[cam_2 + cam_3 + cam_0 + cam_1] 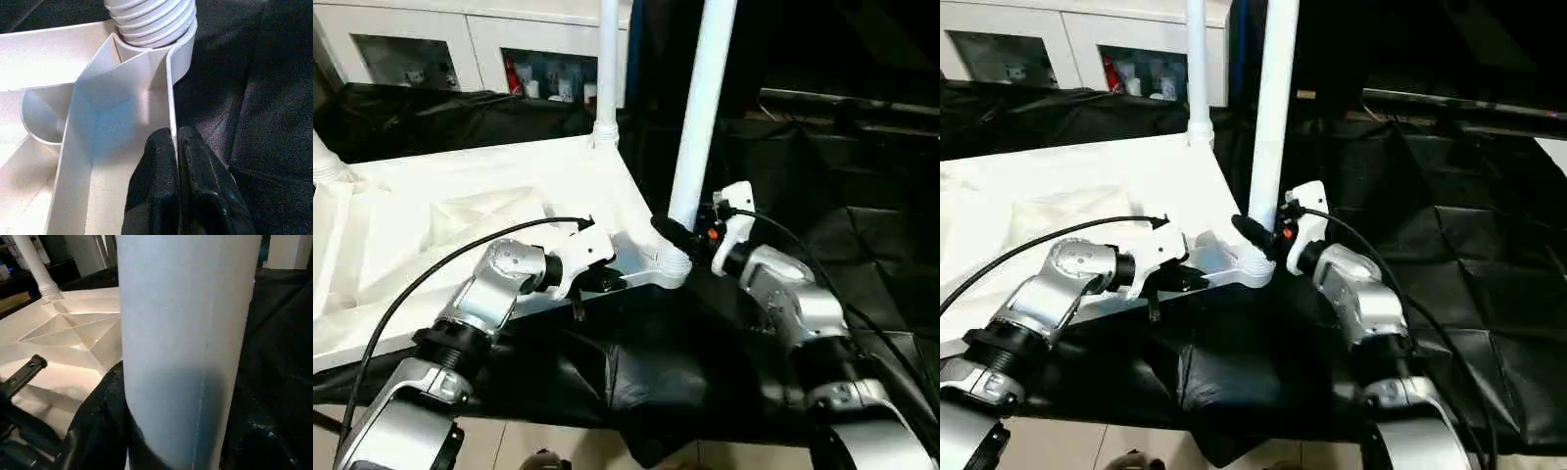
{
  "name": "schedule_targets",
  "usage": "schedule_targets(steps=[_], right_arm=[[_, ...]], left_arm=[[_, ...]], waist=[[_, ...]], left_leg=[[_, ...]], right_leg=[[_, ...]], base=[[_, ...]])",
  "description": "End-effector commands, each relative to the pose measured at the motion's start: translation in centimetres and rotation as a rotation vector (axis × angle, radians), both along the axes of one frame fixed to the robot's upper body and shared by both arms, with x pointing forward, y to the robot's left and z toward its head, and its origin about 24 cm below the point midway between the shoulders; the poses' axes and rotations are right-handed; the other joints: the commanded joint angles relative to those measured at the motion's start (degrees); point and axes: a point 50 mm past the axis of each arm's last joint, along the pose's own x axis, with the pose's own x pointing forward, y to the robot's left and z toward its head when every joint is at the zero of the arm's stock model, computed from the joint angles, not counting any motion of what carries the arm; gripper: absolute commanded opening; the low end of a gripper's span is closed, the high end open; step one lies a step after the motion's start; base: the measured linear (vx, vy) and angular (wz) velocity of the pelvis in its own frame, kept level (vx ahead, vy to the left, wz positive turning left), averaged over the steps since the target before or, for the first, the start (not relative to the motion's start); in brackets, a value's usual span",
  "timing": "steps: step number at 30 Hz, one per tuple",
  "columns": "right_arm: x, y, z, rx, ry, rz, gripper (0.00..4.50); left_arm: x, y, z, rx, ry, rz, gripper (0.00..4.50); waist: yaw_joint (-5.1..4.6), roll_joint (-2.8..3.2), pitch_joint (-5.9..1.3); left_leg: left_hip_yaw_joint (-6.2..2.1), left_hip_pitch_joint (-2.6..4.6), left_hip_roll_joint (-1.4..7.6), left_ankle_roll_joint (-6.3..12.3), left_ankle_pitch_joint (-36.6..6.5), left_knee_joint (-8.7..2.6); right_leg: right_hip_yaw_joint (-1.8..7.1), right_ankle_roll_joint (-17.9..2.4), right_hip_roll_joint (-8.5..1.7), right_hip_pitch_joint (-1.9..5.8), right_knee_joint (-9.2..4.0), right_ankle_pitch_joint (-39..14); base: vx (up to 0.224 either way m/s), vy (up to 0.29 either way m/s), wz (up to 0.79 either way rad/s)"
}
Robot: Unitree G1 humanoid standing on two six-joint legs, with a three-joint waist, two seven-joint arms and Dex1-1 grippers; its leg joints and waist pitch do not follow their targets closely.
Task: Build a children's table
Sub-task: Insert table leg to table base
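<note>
The white plastic square tabletop with the ribbed underside (460, 211) lay upside down on the surface draped in black cloth (862, 245), its ribs facing up. At its far left corner the base of one white tubular leg (323, 162) showed at the frame edge. The left silver forearm (460, 323) reached forward and inward from the lower left, wrist bent toward the tabletop's near edge. The left end effector (597, 282) was clamped on that thin rim close to the near right corner; in the left wrist view its two black fingers (151, 191) pressed together with the white wall (171, 107) pinched between them.

Further right, a second white tubular leg (607, 69) stood upright in the far right corner socket. Nearer the camera, a third long white tubular leg (700, 117) rose from the round near right corner socket (674, 266), its ribbed end seated there. The right silver forearm (803, 313) came up from the lower right, angled inward. The right end effector (690, 240) was closed on the lower part of this leg, one black finger (671, 232) lying against the tube just above the socket; the right wrist view looked straight onto the tube from very close.
</note>
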Motion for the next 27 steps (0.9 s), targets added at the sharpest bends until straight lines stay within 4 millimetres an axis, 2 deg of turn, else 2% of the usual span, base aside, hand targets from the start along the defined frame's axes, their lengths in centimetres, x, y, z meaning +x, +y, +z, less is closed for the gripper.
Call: schedule_targets(steps=[1, 2, 3, 4, 5, 7, 10, 11, 12, 16, 17, 18, 20, 23, 27], right_arm=[[0.2, 0.0, -0.3, 0.011, 0.002, -0.016, 1.89], [0.2, -0.1, -0.4, 0.017, 0.004, -0.022, 1.89], [0.2, 0.0, -0.5, 0.021, 0.004, -0.024, 1.89], [0.2, -0.1, -0.7, 0.034, 0.008, -0.028, 1.89], [0.1, -0.1, -0.8, 0.051, 0.01, -0.032, 1.89], [-0.1, -0.2, -1.1, 0.093, 0.018, -0.042, 1.89], [-0.4, -0.4, -1.8, 0.136, 0.031, -0.061, 1.89], [-0.7, -0.5, -2.3, 0.153, 0.039, -0.073, 1.89], [-0.9, -0.6, -2.6, 0.162, 0.042, -0.08, 1.89], [-1.6, -0.6, -3.7, 0.189, 0.051, -0.106, 1.89], [-1.7, -0.7, -4.0, 0.194, 0.053, -0.113, 1.89], [-2.2, -0.8, -4.7, 0.209, 0.055, -0.133, 1.89], [-2.6, -0.8, -5.1, 0.22, 0.053, -0.149, 1.89], [-3.2, -0.9, -5.8, 0.219, 0.03, -0.181, 1.89], [-3.8, -1.1, -6.2, 0.202, 0.009, -0.199, 1.89]], left_arm=[[-0.5, 0.6, -1.2, 0.03, 0.034, 0.02, 0.0], [-0.5, 0.7, -1.2, 0.03, 0.033, 0.021, 0.0], [-0.5, 0.7, -1.2, 0.031, 0.033, 0.021, 0.0], [-0.5, 0.7, -1.2, 0.032, 0.033, 0.021, 0.0], [-0.6, 0.8, -1.2, 0.033, 0.032, 0.021, 0.0], [-0.6, 1.0, -1.2, 0.035, 0.029, 0.024, 0.0], [-0.6, 1.2, -1.1, 0.037, 0.024, 0.03, 0.0], [-0.6, 1.3, -1.0, 0.038, 0.021, 0.034, 0.0], [-0.6, 1.4, -1.0, 0.039, 0.019, 0.036, 0.0], [-0.5, 1.7, -0.8, 0.045, 0.012, 0.043, 0.0], [-0.5, 1.7, -0.8, 0.046, 0.011, 0.044, 0.0], [-0.4, 1.8, -0.7, 0.049, 0.006, 0.047, 0.0], [-0.4, 1.9, -0.6, 0.052, 0.002, 0.05, 0.0], [-0.2, 2.1, -0.4, 0.057, -0.005, 0.058, 0.0], [-0.1, 2.2, -0.3, 0.063, -0.011, 0.063, 0.0]], waist=[[0.3, 0.08, -3.29], [0.11, -0.06, -3.34], [0.09, 0.15, -3.3], [0.06, 0.09, -3.27], [0.18, 0.41, -3.34], [0.09, 0.21, -3.31], [0.16, 0.99, -3.41], [0.05, 0.82, -3.38], [0.19, 1.12, -3.41], [0.13, 1.29, -3.4], [0.18, 1.43, -3.36], [0.36, 1.89, -3.4], [0.38, 1.79, -3.42], [0.35, 2.17, -3.35], [0.41, 2.36, -3.28]], left_leg=[[-1.11, 0.59, 3.67, 1.63, -8.4, -4.12], [-1.09, 0.59, 3.7, 1.52, -8.7, -4.13], [-1.14, 0.56, 3.7, 1.46, -8.9, -4.19], [-1.15, 0.59, 3.72, 1.44, -9.1, -4.23], [-1.21, 0.61, 3.72, 1.35, -9.3, -4.2], [-1.19, 0.6, 3.71, 1.31, -9.8, -4.24], [-1.32, 0.61, 3.79, 1.16, -10.1, -4.3], [-1.28, 0.6, 3.82, 1.18, -10.3, -4.33], [-1.32, 0.58, 3.79, 1.12, -10.5, -4.33], [-1.37, 0.62, 3.8, 0.99, -11.5, -4.46], [-1.37, 0.62, 3.79, 0.91, -11.9, -4.47], [-1.49, 0.64, 3.79, 0.77, -12.1, -4.46], [-1.46, 0.62, 3.86, 0.78, -12.4, -4.57], [-1.5, 0.67, 3.84, 0.79, -13.2, -4.62], [-1.53, 0.65, 3.86, 0.7, -14.1, -4.75]], right_leg=[[3.43, -12.7, -5.93, 2.34, -4.68, -7.9], [3.47, -13.0, -5.88, 2.35, -4.64, -7.5], [3.46, -13.0, -5.85, 2.37, -4.67, -7.3], [3.45, -13.0, -5.81, 2.36, -4.68, -7.4], [3.46, -13.2, -5.94, 2.41, -4.61, -7.2], [3.47, -13.3, -5.89, 2.44, -4.69, -7.5], [3.48, -13.9, -5.93, 2.43, -4.53, -6.0], [3.48, -14.0, -5.9, 2.42, -4.58, -5.8], [3.47, -14.4, -5.95, 2.48, -4.51, -5.1], [3.42, -14.7, -5.85, 2.47, -4.58, -5.3], [3.48, -14.8, -5.91, 2.47, -4.68, -5.6], [3.46, -14.9, -6.03, 2.5, -4.61, -5.6], [3.45, -14.9, -5.94, 2.47, -4.63, -5.0], [3.43, -15.2, -5.91, 2.38, -4.66, -5.2], [3.47, -14.7, -5.85, 2.37, -4.88, -7.1]], base=[[0.0, 0.0, 0.0], [0.0, 0.0, 0.0], [0.0, 0.0, 0.0], [0.0, 0.0, 0.0], [0.0, 0.0, 0.0], [0.0, 0.0, 0.0], [0.0, 0.0, 0.0], [0.0, 0.0, 0.0], [0.0, 0.0, 0.0], [0.0, 0.0, 0.0], [0.0, 0.0, 0.0], [0.0, 0.0, 0.0], [0.0, 0.0, 0.0], [0.0, 0.0, 0.0], [0.0, 0.0, 0.0]])
